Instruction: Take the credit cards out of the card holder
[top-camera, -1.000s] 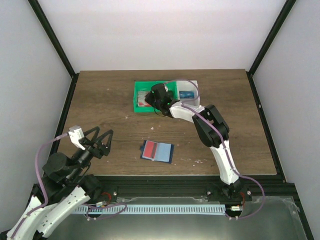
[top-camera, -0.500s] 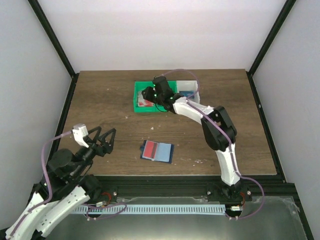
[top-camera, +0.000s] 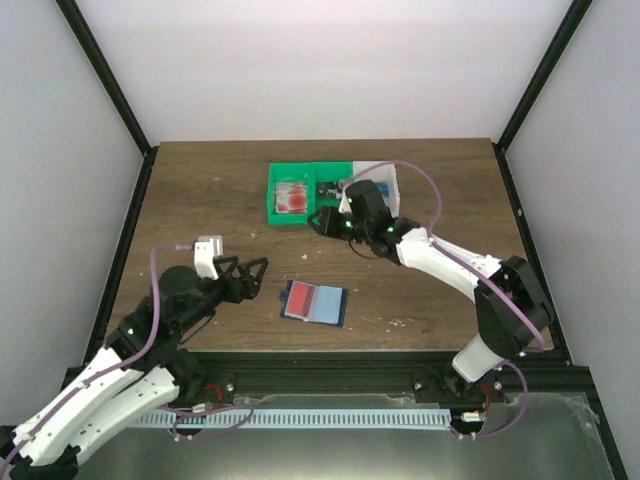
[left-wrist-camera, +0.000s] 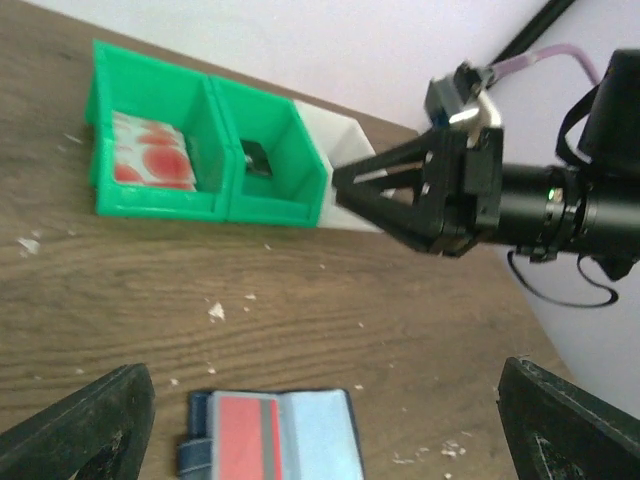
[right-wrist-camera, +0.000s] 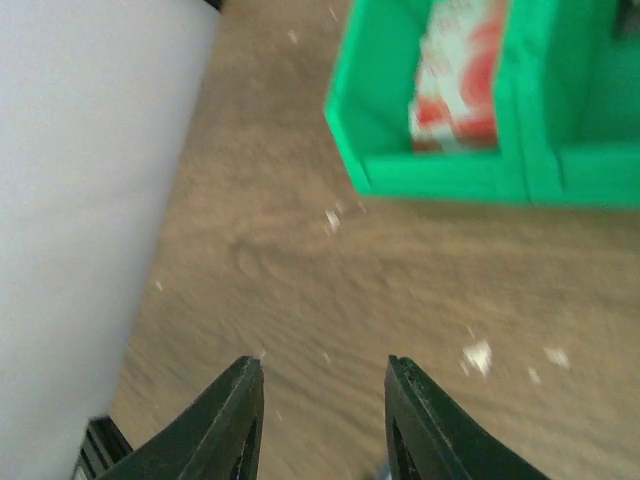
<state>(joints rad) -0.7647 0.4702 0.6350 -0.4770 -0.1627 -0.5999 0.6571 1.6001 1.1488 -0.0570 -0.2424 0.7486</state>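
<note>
The card holder (top-camera: 314, 303) lies open on the table near the front, navy-edged with pale blue pockets. A red credit card (top-camera: 299, 299) shows in its left pocket, and the left wrist view shows the holder (left-wrist-camera: 320, 440) and that card (left-wrist-camera: 238, 437) too. Another red-and-white credit card (top-camera: 292, 196) lies in the left compartment of the green bin (top-camera: 272, 215). My left gripper (top-camera: 255, 272) hovers just left of the holder, open wide and empty (left-wrist-camera: 322, 380). My right gripper (top-camera: 318, 222) hangs in front of the green bin, open with nothing between its fingers (right-wrist-camera: 320, 375).
The green bin's right compartment holds a small dark thing (left-wrist-camera: 255, 158). A white bin (left-wrist-camera: 345, 140) stands against its right side. Pale crumbs (left-wrist-camera: 216, 312) dot the wood between the bins and the holder. Black frame posts and white walls close in the table.
My right gripper has drawn back out of the green bin toward the front and opened, leaving the red-and-white card in view. My left arm has swung right, closer to the holder.
</note>
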